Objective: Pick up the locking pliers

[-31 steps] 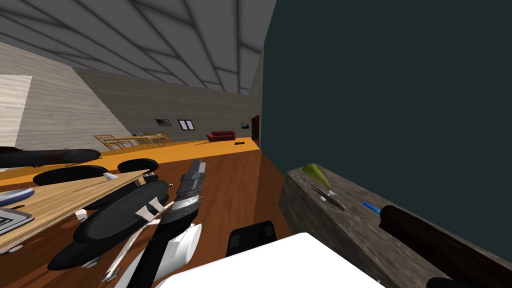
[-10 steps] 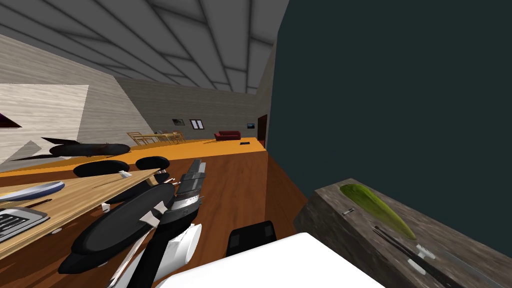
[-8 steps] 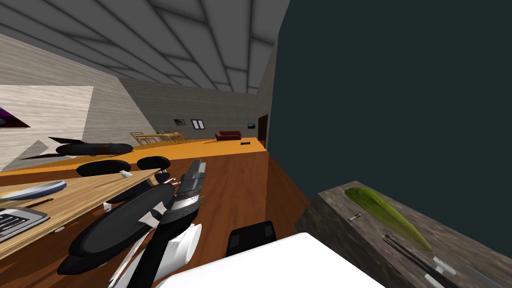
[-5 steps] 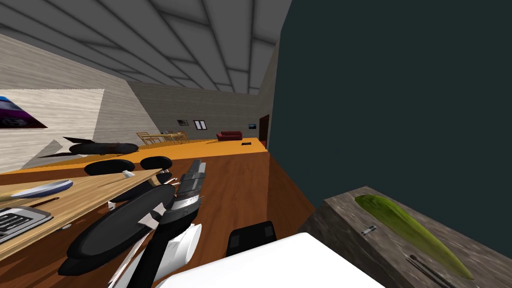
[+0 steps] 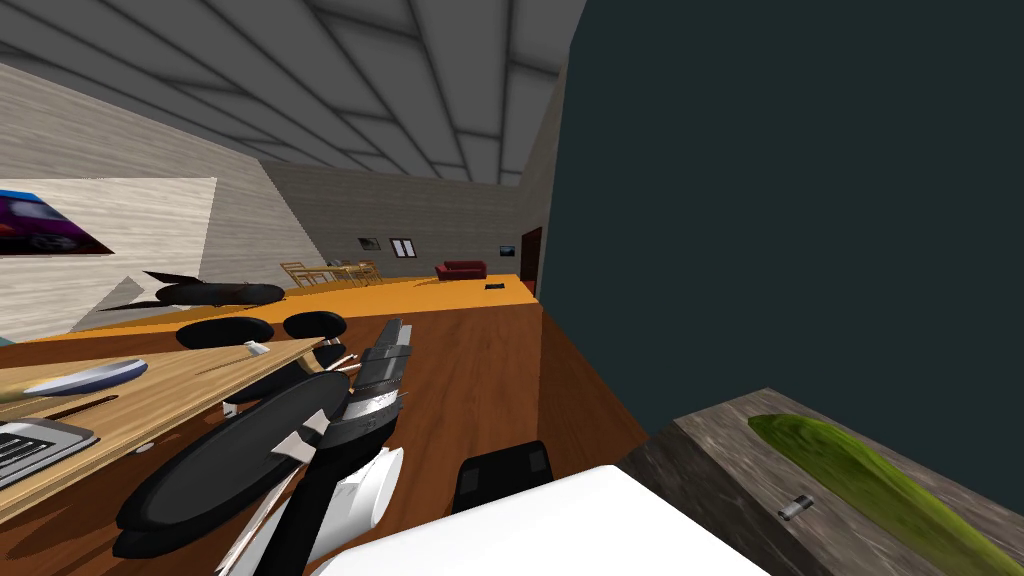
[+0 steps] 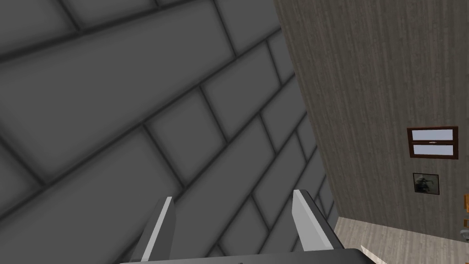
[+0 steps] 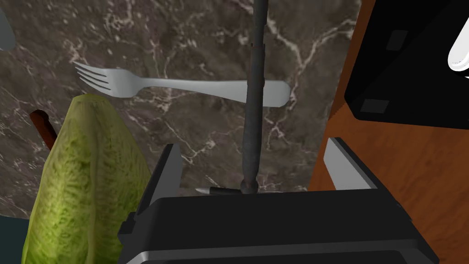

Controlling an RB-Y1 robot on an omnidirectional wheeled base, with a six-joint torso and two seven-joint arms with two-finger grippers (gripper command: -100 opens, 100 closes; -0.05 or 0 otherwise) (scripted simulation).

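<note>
A long, slim dark tool (image 7: 254, 96) lies on the brown marble counter (image 7: 183, 36) and crosses a grey fork (image 7: 183, 87); I cannot tell whether it is the locking pliers. My right gripper (image 7: 253, 144) hangs open right above it, one finger on each side, not touching. A green leafy vegetable (image 7: 87, 174) lies just beside one finger. In the head view the counter (image 5: 720, 470) sits at the lower right with the green vegetable (image 5: 880, 490) and a small grey piece (image 5: 797, 507). My left gripper (image 6: 233, 206) is open and empty, with its arm (image 5: 380, 380) raised.
The counter's edge runs close to my right gripper, with wooden floor (image 7: 412, 151) beyond it. A dark teal wall (image 5: 800, 200) stands behind the counter. A wooden table (image 5: 150, 390) with black chairs (image 5: 230, 460) is at my left. A dark red-brown handle (image 7: 41, 123) pokes out behind the vegetable.
My head view has swung, so the counter has slid to the lower right. The dark tool and the blue item have left that view. The left arm holds the same pose.
</note>
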